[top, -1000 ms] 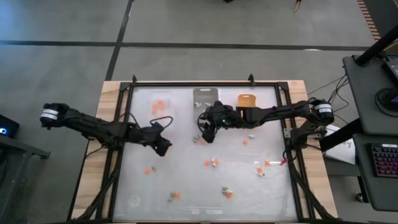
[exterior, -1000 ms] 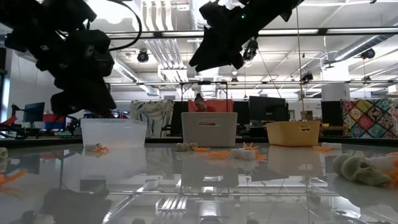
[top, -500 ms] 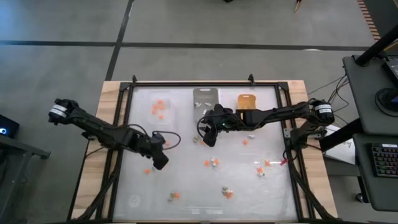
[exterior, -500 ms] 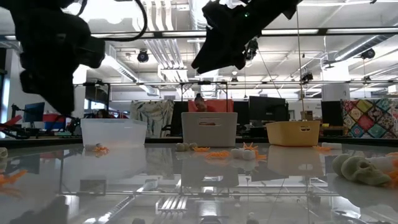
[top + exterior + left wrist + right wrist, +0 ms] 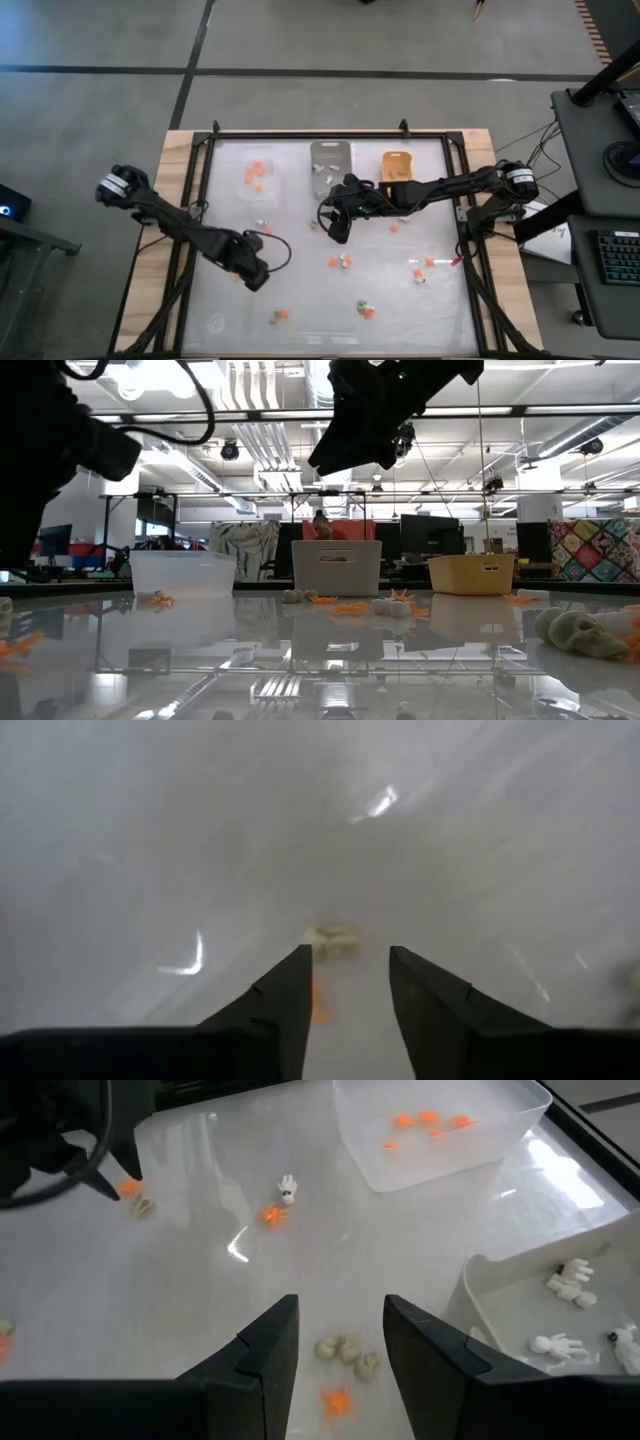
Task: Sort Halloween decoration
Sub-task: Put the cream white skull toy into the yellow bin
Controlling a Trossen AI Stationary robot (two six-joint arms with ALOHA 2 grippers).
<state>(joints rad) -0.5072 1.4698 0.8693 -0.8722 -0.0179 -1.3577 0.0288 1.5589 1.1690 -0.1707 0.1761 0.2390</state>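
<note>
1. The surface (image 5: 300, 300) is a pale sheet in a dark frame, and it carries everything. Both arms reach over it from their own sides.
2. Three trays stand in a row at the far edge: the clear tray (image 5: 258, 172) on the left, the grey tray (image 5: 330, 160) in the middle, the orange-yellow tray (image 5: 397, 164) on the right. I judge that each tray is for one colour of trinket, because the clear one holds only orange pieces (image 5: 428, 1122) and the grey one holds white figures (image 5: 570, 1280).
3. The left tool (image 5: 255, 275) is low over the near left part of the surface. Its fingers (image 5: 285, 1005) stand partly open with a clear gap and hold nothing. A tan trinket (image 5: 332, 940) and an orange trinket (image 5: 318, 1005) lie just ahead of the gap, so I think it is lining up for a pick.
4. The right tool (image 5: 336, 228) hangs just in front of the grey tray. Its fingers (image 5: 265, 1350) are apart and empty, and they touch nothing. Tan skull-like trinkets (image 5: 348, 1352) and an orange one (image 5: 338, 1402) lie on the surface between them.
5. The other Halloween decorations (image 5: 345, 262) are not yet sorted. They lie in small close groups over the middle and near part of the surface.
</note>
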